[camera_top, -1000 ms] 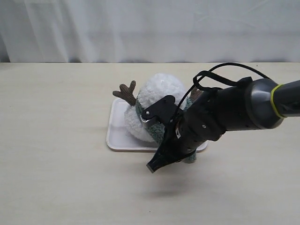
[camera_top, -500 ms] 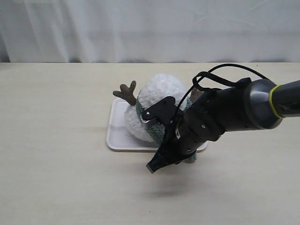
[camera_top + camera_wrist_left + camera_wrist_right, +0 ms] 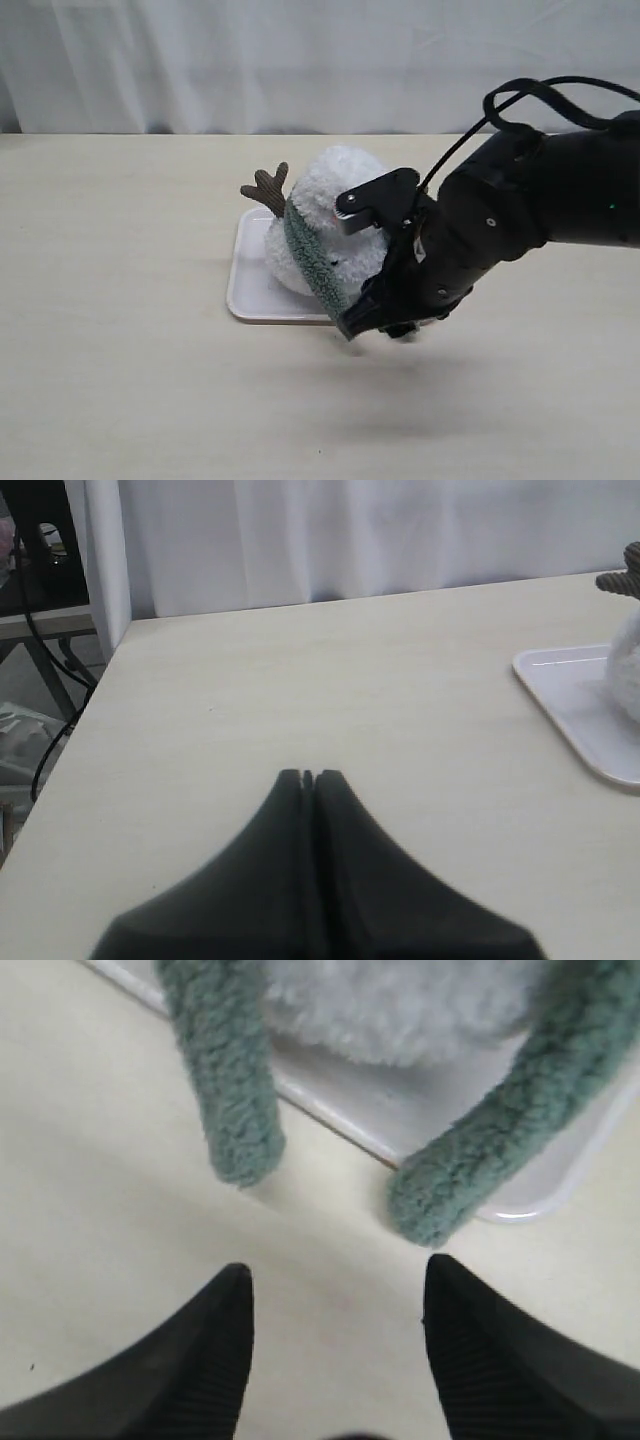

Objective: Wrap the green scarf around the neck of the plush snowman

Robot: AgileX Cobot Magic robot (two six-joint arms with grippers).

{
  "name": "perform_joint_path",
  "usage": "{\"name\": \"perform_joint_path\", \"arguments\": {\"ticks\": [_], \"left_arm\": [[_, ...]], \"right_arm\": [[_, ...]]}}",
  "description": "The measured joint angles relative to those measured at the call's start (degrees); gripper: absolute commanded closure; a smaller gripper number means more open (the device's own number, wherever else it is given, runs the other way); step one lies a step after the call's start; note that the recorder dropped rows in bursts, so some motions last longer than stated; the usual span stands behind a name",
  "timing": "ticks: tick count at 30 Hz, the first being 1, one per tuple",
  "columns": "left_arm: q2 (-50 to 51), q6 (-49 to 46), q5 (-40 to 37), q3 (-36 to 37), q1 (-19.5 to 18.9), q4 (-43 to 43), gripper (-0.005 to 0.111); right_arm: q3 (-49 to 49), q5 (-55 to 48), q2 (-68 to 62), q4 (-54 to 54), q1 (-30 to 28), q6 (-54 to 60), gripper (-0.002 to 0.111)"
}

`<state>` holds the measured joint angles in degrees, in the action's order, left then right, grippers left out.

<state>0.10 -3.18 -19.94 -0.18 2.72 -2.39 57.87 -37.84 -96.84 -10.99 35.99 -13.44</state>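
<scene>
Right fingers [image 3: 225, 1340] spread wide, gripping nothing, poised over bare tabletop [image 3: 100, 1210]. Just ahead of their tips both ends of the green scarf [image 3: 235, 1090] lie loose; each tail runs lengthwise away from the fingers, over the tray [image 3: 345, 1110] rim, up to the plush snowman [image 3: 400, 1000] beyond, looping between head and body. I judge the wrap essentially done; ends uncrossed, maybe tidying left. Left fingers [image 3: 300, 820] clenched, empty, far aside

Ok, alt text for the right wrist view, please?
The right claw stands open and empty over the pale wooden table, just short of the two loose ends of the fuzzy sage-green fleece scarf. The ends run from either side of the fluffy white plush snowman across the edge of the pale rectangular tray.
</scene>
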Motion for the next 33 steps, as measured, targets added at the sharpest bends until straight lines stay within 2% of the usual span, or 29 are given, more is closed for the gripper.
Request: {"name": "perform_joint_path", "arguments": {"ticks": [4,11,13,14,17,18,24,33], "left_arm": [[0.0,0.0,0.0,0.0,0.0,0.0,0.107],[0.0,0.0,0.0,0.0,0.0,0.0,0.107],[0.0,0.0,0.0,0.0,0.0,0.0,0.107],[0.0,0.0,0.0,0.0,0.0,0.0,0.107],[0.0,0.0,0.0,0.0,0.0,0.0,0.107],[0.0,0.0,0.0,0.0,0.0,0.0,0.107],[0.0,0.0,0.0,0.0,0.0,0.0,0.107],[0.0,0.0,0.0,0.0,0.0,0.0,0.107]], "right_arm": [[-0.6,4.2,-0.3,-4.3,-4.8,-10.5,0.058],[-4.1,16.4,-7.2,-4.3,-6.8,-12.7,0.058],[-4.1,17.9,-8.8,-4.3,-7.2,-12.8,0.067],[-4.1,18.3,-9.3,-4.3,-7.2,-12.8,0.079],[-4.1,18.9,-9.7,-4.3,-7.2,-12.9,0.103],[-4.1,19.0,-9.7,-4.3,-7.2,-12.9,0.104],[-4.2,19.0,-9.3,-4.3,-7.2,-12.9,0.104],[-4.4,15.8,-2.3,-2.4,-7.2,-12.9,0.104]]}}
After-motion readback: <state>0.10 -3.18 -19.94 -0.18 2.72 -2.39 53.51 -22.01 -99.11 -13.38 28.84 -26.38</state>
